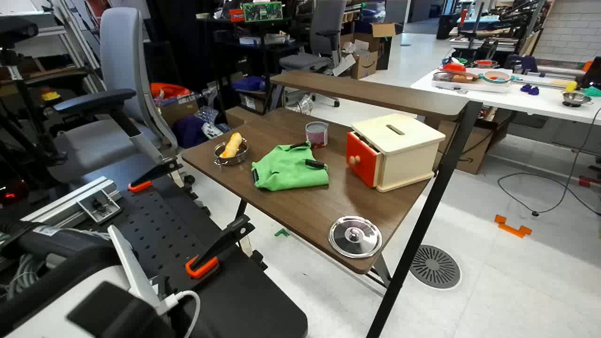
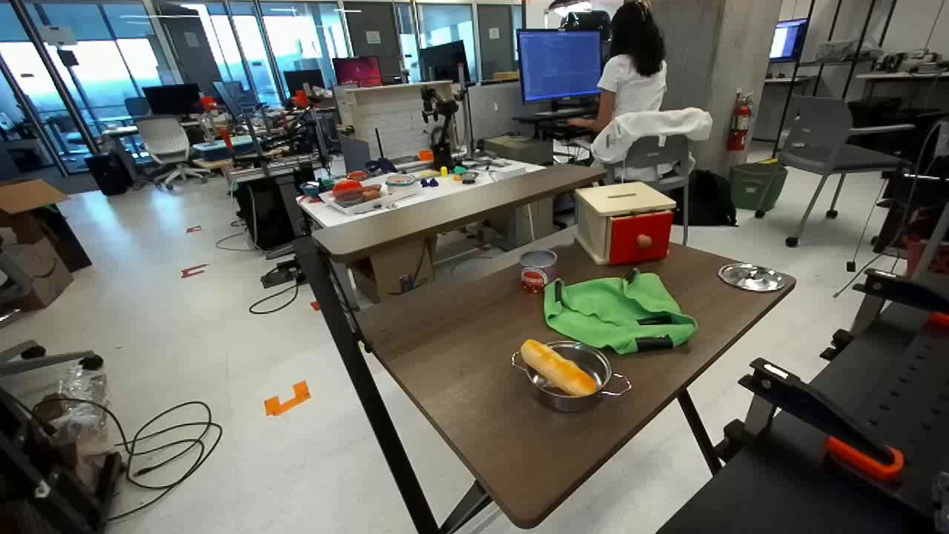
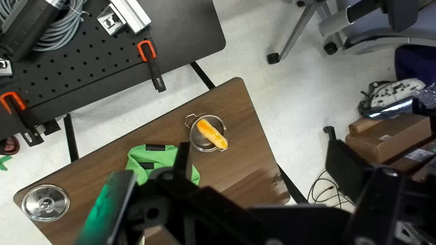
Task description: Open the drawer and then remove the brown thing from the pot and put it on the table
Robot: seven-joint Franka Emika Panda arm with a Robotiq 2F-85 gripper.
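Note:
The brown thing, a golden-brown bread-like roll, leans in the steel pot; the roll shows in both exterior views (image 1: pixel 231 145) (image 2: pixel 557 367) and the wrist view (image 3: pixel 212 133). The pot also shows in all views (image 1: pixel 230 161) (image 2: pixel 571 403) (image 3: pixel 201 140). The drawer, with a red front and round wooden knob (image 1: pixel 362 159) (image 2: pixel 639 239), sits in a pale wooden box (image 1: pixel 411 155) (image 2: pixel 593 230). A dark gap shows behind its top edge. My gripper (image 3: pixel 257 143) is wide open and empty, high above the table (image 1: pixel 291 206) (image 3: pixel 238 166). It is outside both exterior views. The wrist view does not show the drawer.
A green cloth (image 1: pixel 291 169) (image 2: pixel 615 311) lies between pot and box. A can (image 1: pixel 317 135) (image 2: pixel 537 271) stands behind it. A steel lid (image 1: pixel 355 237) (image 3: pixel 45 203) lies near a corner. A raised shelf (image 1: pixel 366 91) runs along one side; a black bench (image 1: pixel 253 295) with clamps stands alongside.

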